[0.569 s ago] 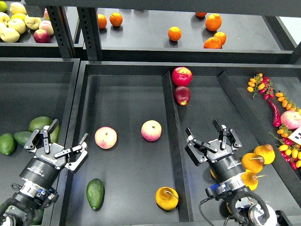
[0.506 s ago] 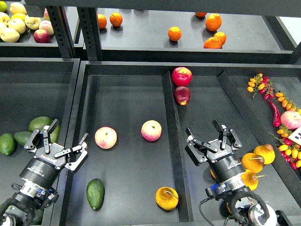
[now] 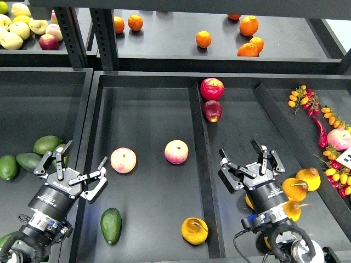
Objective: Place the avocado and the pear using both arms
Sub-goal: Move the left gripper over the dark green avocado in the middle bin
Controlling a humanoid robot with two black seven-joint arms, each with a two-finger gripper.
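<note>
The dark green avocado [image 3: 111, 225] lies at the front left of the middle tray [image 3: 148, 109]. The golden pear [image 3: 194, 230] with a brownish patch lies at the front right of the same tray, next to the divider. My left gripper [image 3: 72, 168] is open and empty, over the tray's left wall, up and left of the avocado. My right gripper [image 3: 251, 165] is open and empty, in the right compartment, up and right of the pear.
Two pink-cream peaches [image 3: 123, 160] [image 3: 176, 152] lie mid-tray. Red apples [image 3: 211, 89] sit by the divider. Paler avocados [image 3: 46, 144] lie in the left tray. More pears [image 3: 294, 189] lie by my right arm. Oranges [image 3: 203, 39] sit on the shelf behind.
</note>
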